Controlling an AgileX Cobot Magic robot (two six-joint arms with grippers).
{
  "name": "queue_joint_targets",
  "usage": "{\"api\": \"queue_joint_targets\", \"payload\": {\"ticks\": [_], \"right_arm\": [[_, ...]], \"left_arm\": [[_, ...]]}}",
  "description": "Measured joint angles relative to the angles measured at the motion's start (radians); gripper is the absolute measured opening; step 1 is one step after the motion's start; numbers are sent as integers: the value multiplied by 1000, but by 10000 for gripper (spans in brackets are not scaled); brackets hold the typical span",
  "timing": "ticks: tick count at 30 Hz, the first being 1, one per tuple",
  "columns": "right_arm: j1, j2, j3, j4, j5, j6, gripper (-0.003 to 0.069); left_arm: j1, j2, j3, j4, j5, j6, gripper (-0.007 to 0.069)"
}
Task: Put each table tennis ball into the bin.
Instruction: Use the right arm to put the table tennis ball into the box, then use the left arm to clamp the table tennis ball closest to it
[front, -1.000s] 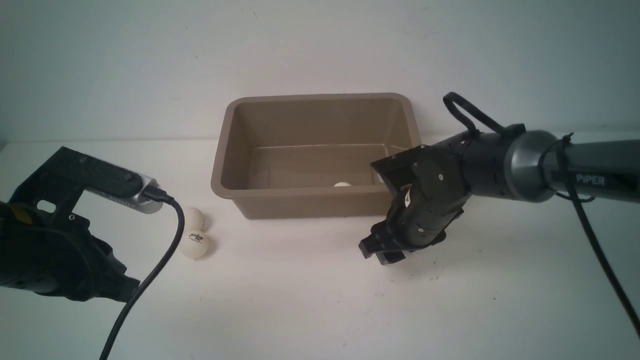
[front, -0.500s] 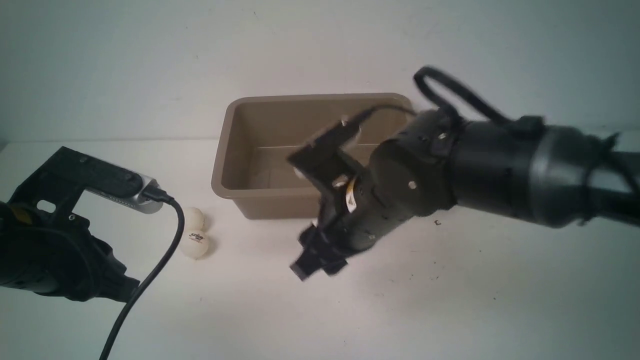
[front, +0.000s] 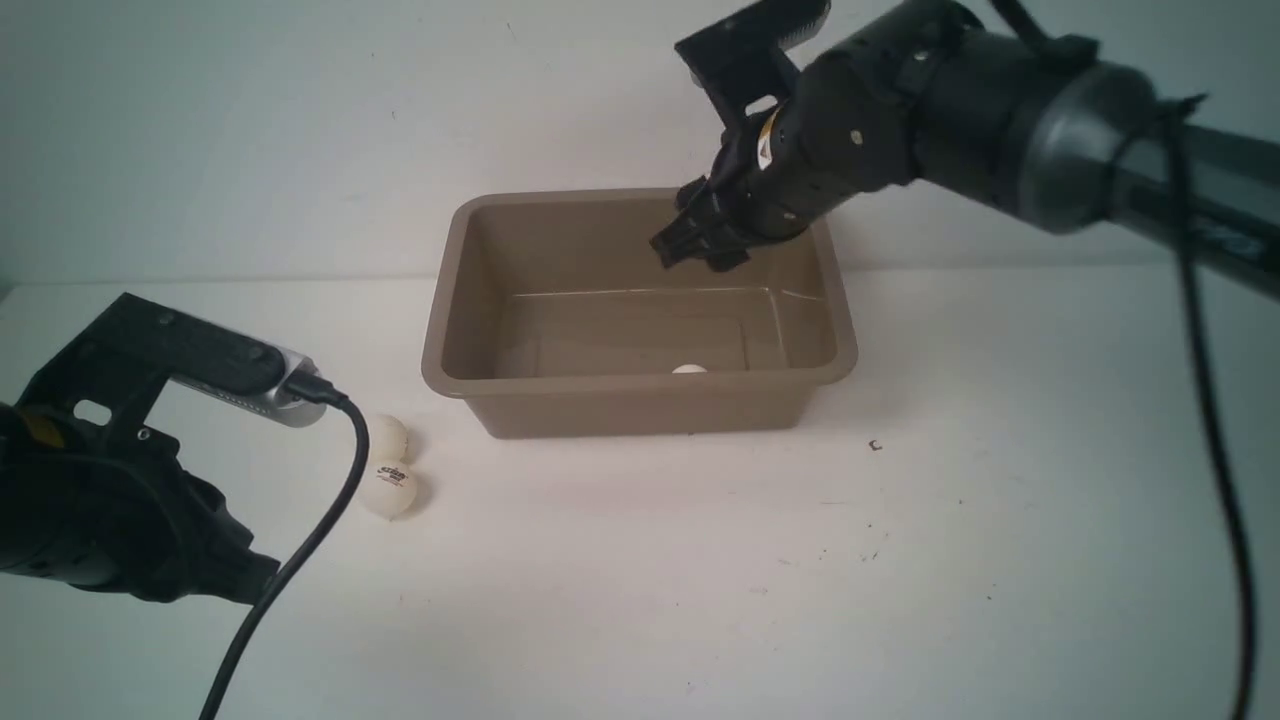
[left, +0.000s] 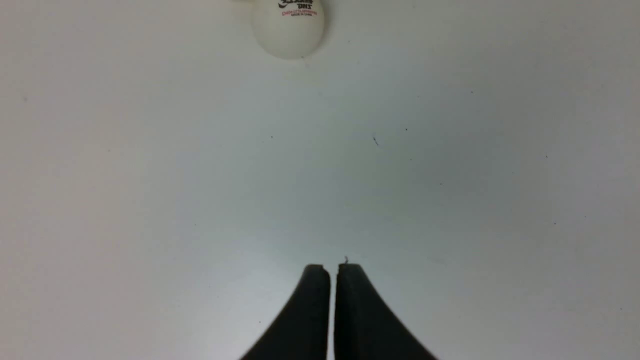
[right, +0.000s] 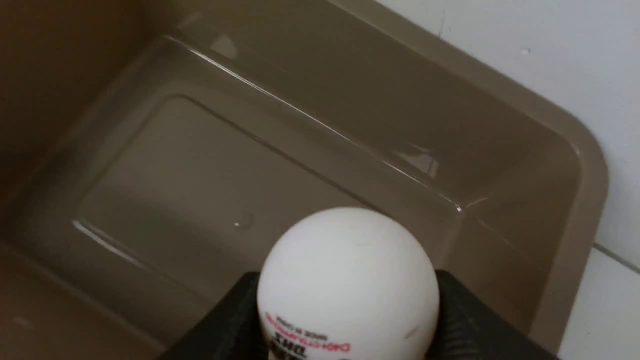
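White tabletop (front: 640, 600) meets a pale wall. Toward the back the bin (front: 560, 386) stands open side up, its long axis running left to right. One ball (front: 688, 369) lies on the bin floor against the near wall, only its top showing over the rim. A held ball (right: 348, 280) is clamped between the right gripper's fingers (right: 467, 325) above the bin's interior (right: 565, 210), its printed side turned back toward the gripper body; the front view hides it behind the fingers. The right gripper (front: 692, 247) hangs over the bin's back right part, above the rim, with its tips aimed down and to the left. Its arm comes in high from the right and slopes up to the wrist in the front view. On the table left of the bin sit a far ball (front: 386, 437) and, apparently touching it on the near side, a logo ball (front: 388, 488), print up. The left gripper (left: 332, 272) has its fingers pressed together with nothing between them, well above bare table, the logo ball (left: 288, 27) well ahead of the tips. That arm rests at the front left, and a black cable (front: 300, 560) trails from its wrist.
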Motion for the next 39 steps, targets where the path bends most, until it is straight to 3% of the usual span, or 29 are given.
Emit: {"api": "queue_joint_targets", "payload": {"ticks": [11, 21, 29, 35, 39], "right_arm": [[-3, 163, -140, 5, 69, -23, 361], [-3, 163, -147, 5, 69, -23, 446], [-3, 157, -147, 3, 106, -26, 458], [-3, 70, -147, -22, 125, -81, 437], [-3, -130, -147, -84, 156, -102, 356]], "left_arm": [[0, 0, 0, 0, 0, 0, -1], [0, 0, 0, 0, 0, 0, -1], [0, 0, 0, -1, -1, 0, 4], [0, 14, 0, -35, -69, 10, 57], [0, 80, 0, -86, -147, 57, 160]]}}
